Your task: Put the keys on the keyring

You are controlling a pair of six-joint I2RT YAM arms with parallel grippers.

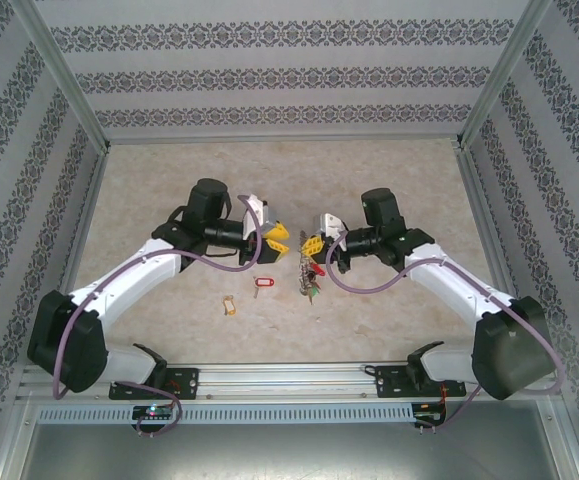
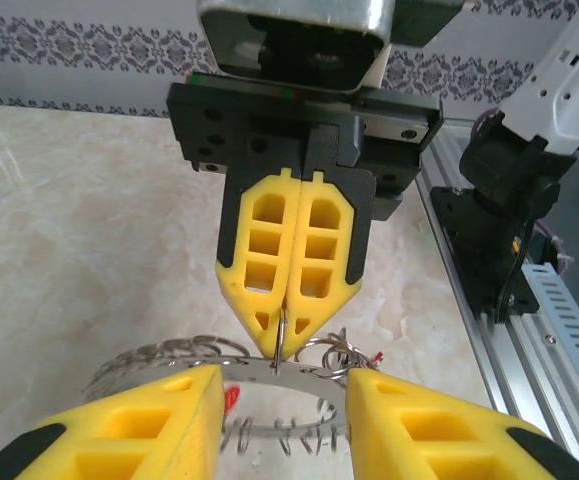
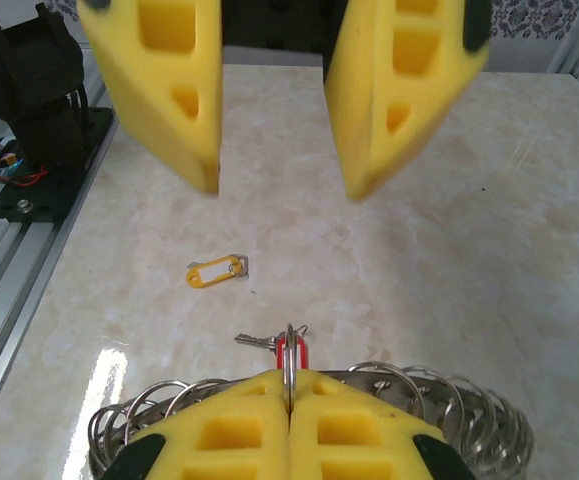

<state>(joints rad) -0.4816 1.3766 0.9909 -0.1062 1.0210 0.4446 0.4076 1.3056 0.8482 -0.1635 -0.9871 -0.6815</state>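
The keyring (image 1: pixel 312 279), a metal band bristling with small rings and tags, hangs between the two grippers above the table. My right gripper (image 1: pixel 315 245) (image 3: pixel 289 385) is shut on one small split ring of it. In the left wrist view that ring's pinch shows at the right gripper (image 2: pixel 289 325), with the keyring band (image 2: pixel 253 371) just below. My left gripper (image 1: pixel 274 240) (image 2: pixel 282 385) faces it, jaws apart, still short of the band. One of the keys, with a red tag (image 1: pixel 262 282) (image 3: pixel 291 350), lies on the table. The other, with a tan-orange tag (image 1: pixel 231 305) (image 3: pixel 214 271), lies further left.
A slotted aluminium rail (image 1: pixel 289 380) runs along the near edge with both arm bases on it. Patterned walls (image 1: pixel 289 80) and metal posts close in the back and sides. The marbled tabletop (image 1: pixel 289 170) stretches behind the grippers.
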